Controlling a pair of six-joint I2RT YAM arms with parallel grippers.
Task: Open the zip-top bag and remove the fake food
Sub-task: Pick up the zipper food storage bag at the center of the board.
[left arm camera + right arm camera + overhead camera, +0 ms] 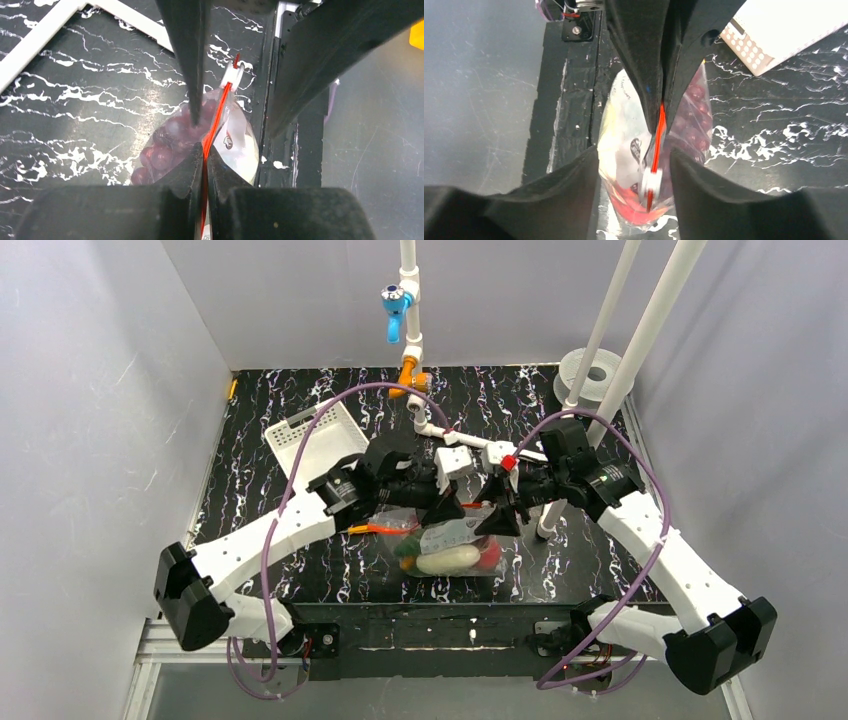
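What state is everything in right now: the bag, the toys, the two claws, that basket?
zip-top bag: mouth looks zipped shut, held up by its orange-red strip.
zip slider: at the right gripper's end of the strip, not gripped.
fake food: inside the bag.
left gripper: shut on the zip strip.
right gripper: open, jaws either side of the slider.
white basket: upright on the table.

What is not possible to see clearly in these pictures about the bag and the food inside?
- Top view: the mouth of the zip-top bag is hidden under the left gripper and the right gripper.
- Left wrist view: the grape bunch shows, but the fingers and the creased plastic hide most other food.
- Right wrist view: a pink-red piece near the lower edge is too blurred to name.
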